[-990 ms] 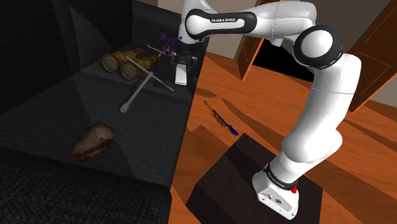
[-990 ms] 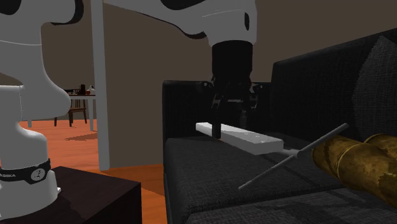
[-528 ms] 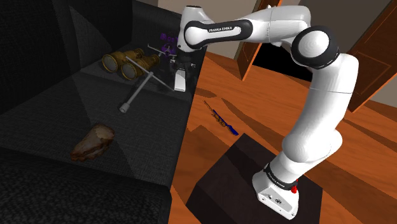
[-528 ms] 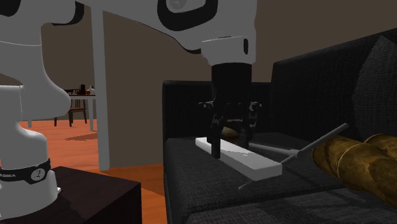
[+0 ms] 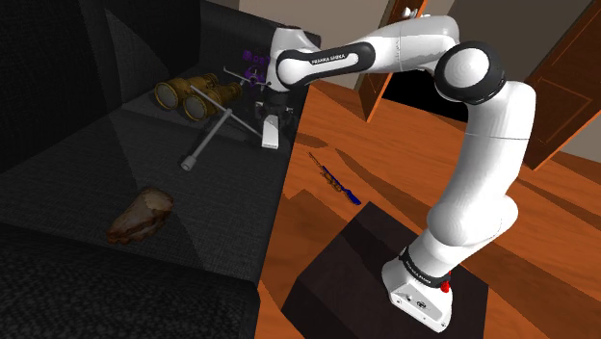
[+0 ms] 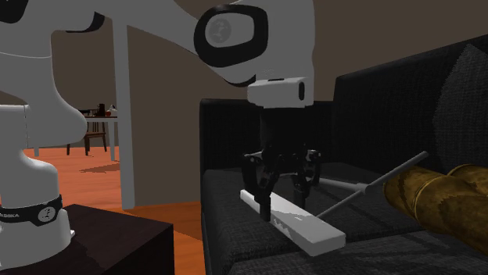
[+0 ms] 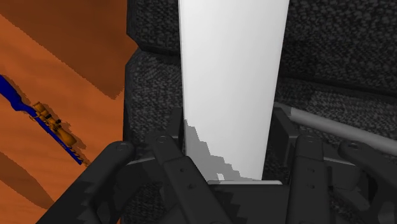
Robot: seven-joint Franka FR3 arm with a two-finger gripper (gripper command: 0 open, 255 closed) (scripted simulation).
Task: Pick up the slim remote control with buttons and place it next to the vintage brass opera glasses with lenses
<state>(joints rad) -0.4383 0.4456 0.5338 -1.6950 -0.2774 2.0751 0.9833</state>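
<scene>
Reading FRANKA EMIKA on arm (image 5: 327,60), fingers (image 7: 172,153) clamped on white remote (image 6: 301,223), resting on sofa (image 5: 193,221)

Remote (image 6: 301,223): slim, plain white bar, clasped across its width between the black fingers (image 6: 265,200), tilted slightly and down at the dark sofa seat (image 5: 207,202) near its front edge; contact with the cushion cannot be made out. Opera glasses (image 5: 197,94): brass twin barrels lying flat on the same seat, near the remote, not touching it.
</scene>
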